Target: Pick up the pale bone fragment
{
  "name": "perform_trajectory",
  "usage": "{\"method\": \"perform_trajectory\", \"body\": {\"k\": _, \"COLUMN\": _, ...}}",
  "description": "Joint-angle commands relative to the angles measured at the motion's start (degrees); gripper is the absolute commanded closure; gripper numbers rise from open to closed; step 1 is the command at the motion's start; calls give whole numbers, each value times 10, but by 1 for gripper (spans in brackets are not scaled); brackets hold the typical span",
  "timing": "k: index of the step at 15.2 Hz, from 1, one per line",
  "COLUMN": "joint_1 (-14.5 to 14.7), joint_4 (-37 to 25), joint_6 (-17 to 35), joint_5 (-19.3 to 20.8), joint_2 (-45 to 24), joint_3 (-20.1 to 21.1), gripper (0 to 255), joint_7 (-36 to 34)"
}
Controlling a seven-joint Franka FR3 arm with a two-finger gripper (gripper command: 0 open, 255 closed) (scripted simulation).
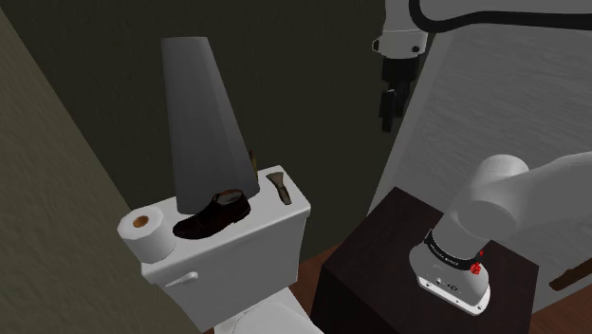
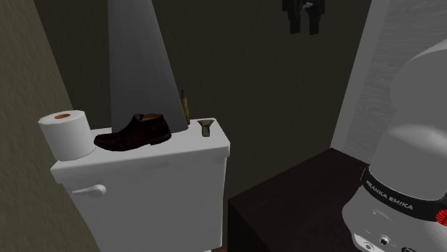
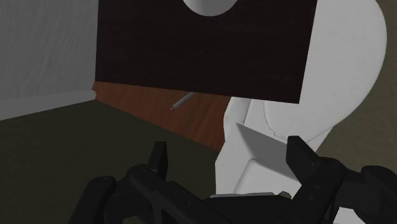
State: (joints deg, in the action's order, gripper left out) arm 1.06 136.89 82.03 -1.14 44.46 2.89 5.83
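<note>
Noting, from the shoulder view's left along the smooth white toilet tank lid point(image 1: 289, 213): a cylindrical paper roll point(image 1: 144, 232) with a tan core, a glossy dark-brown shoe point(image 1: 211, 216) before a tall grey tapered shape point(image 1: 201, 123), a thin brown stick point(image 1: 251, 157), then the dull tan bone fragment point(image 1: 279, 185), flared at one end, lying near the lid's right end. Finding the black pincer point(image 1: 388, 112) hanging high further right, well apart from the fragment, its blocky fingers point(image 3: 159, 156) standing apart, clasping nothing.

Both exterior views from beside the stand point(image 1: 375, 249) toward the toilet tank point(image 1: 249, 249); wrist view obliquely down.
</note>
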Motion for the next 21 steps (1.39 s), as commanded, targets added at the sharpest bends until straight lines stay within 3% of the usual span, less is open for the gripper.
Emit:
{"method": "perform_trajectory", "body": {"k": 1, "joint_1": 0, "joint_4": 0, "joint_6": 0, "joint_5": 0, "joint_2": 0, "joint_3": 0, "gripper": 0, "joint_7": 0}}
{"method": "perform_trajectory", "body": {"k": 13, "joint_1": -11, "joint_4": 82, "joint_6": 264, "joint_5": -77, "joint_2": -123, "joint_3": 109, "gripper": 0, "joint_7": -192}}
{"method": "perform_trajectory", "body": {"k": 21, "joint_1": -35, "joint_4": 60, "joint_6": 440, "joint_5": -67, "joint_2": -282, "joint_3": 178, "gripper": 0, "joint_7": -328}}
